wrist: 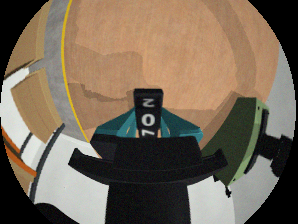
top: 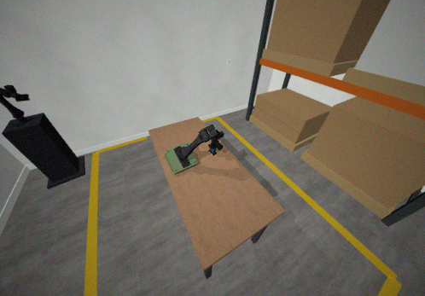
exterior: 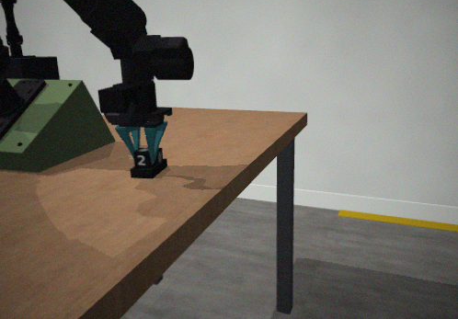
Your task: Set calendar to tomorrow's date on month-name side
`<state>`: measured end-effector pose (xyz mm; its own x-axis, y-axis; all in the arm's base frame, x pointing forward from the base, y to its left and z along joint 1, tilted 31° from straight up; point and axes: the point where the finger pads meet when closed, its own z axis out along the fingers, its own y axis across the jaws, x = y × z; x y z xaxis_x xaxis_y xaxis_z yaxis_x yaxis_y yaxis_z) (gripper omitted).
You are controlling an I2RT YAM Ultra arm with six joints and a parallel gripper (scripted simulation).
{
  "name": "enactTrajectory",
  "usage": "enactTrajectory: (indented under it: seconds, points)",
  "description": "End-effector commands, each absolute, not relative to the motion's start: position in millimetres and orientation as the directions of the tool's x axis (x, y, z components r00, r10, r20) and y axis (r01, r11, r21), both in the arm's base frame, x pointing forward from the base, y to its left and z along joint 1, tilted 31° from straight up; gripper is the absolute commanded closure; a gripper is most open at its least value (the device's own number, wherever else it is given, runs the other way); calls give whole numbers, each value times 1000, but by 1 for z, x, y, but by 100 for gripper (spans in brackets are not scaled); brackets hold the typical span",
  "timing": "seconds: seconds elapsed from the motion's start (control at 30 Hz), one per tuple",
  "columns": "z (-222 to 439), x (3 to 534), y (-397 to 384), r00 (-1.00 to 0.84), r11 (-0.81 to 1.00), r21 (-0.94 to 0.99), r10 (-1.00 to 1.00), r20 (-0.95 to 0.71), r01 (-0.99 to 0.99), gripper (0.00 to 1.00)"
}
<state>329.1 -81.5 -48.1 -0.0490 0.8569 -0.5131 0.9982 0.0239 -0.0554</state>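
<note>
A small black calendar tray [exterior: 148,172] stands on the wooden table [exterior: 92,233] [top: 226,203], near the arm's green base. It holds two black cubes side by side. The nearer cube [exterior: 141,159] shows a white 2 toward the exterior camera; the other cube [exterior: 159,155] is half hidden behind it. My gripper [exterior: 145,152] [top: 212,151] [wrist: 148,109] points straight down, its teal fingers shut on the cube with the 2, which sits low in the tray. In the wrist view the black cubes [wrist: 147,112] with white digits show between the fingers. The cubes' faces on that side are in view.
The arm's green wedge-shaped base [exterior: 51,122] [top: 181,161] stands just left of the tray. The table's far edge [exterior: 276,141] lies to the right. Shelving with cardboard boxes [top: 341,105] stands beyond the table, and a black stand [top: 40,148] is on the floor.
</note>
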Motion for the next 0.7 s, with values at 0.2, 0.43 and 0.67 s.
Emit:
enactTrajectory:
  seconds: [0.2, 0.43, 0.67]
  points:
    - [-47, 332, -82, -49, 30, -45, 855, -517, 999, 73]
    - [-50, 332, -83, -49, 30, -45, 855, -517, 999, 73]
    - [-51, 332, -84, -49, 30, -45, 855, -517, 999, 73]
